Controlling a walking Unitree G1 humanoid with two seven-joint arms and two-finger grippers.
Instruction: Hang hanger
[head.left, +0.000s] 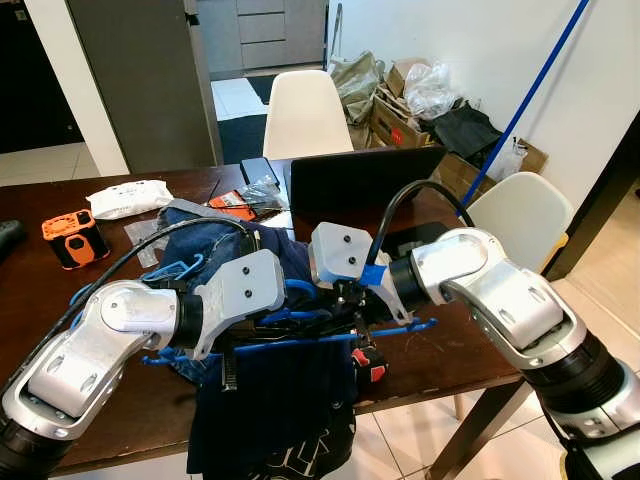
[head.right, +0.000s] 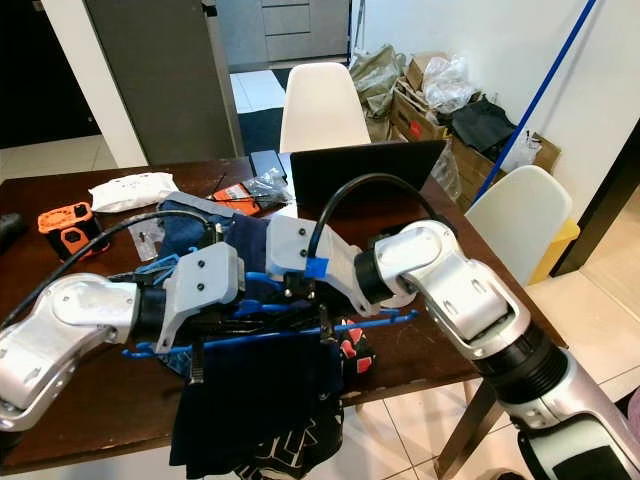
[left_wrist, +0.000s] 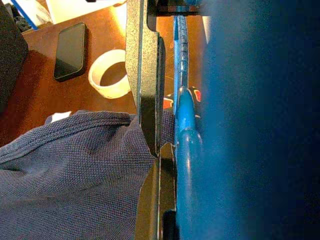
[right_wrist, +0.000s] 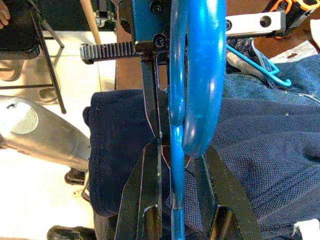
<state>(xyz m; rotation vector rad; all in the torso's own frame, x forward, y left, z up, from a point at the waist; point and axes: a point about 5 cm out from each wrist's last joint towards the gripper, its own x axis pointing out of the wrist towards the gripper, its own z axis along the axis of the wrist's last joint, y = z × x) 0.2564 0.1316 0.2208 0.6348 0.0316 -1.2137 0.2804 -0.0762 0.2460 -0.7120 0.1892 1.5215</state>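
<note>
Here a dark brown wooden table takes up most of the scene, with two white chairs, one at its far side and one off to the robot's right, and a heap of cardboard boxes and bags against the far wall. A black laptop stands open near the table's middle. A navy garment hangs over the near edge of the table, draped on a blue plastic hanger whose bar runs crosswise between the two arms — that is where the task's thing is, at the front edge, high above the tabletop. Behind it lies a crumpled pile of blue denim clothes. The left gripper comes in from the left and the right gripper from the right, meeting at the hanger. In the right wrist view the black fingers stand narrow on either side of the hanger's blue shaft below the hook — gripping it. In the left wrist view one finger lies pressed along the blue hanger bar over knit navy fabric, but whether that gripper actually clamps it I cannot tell. Smaller things: an orange and black device, a white packet, a roll of white tape and a black phone.
</note>
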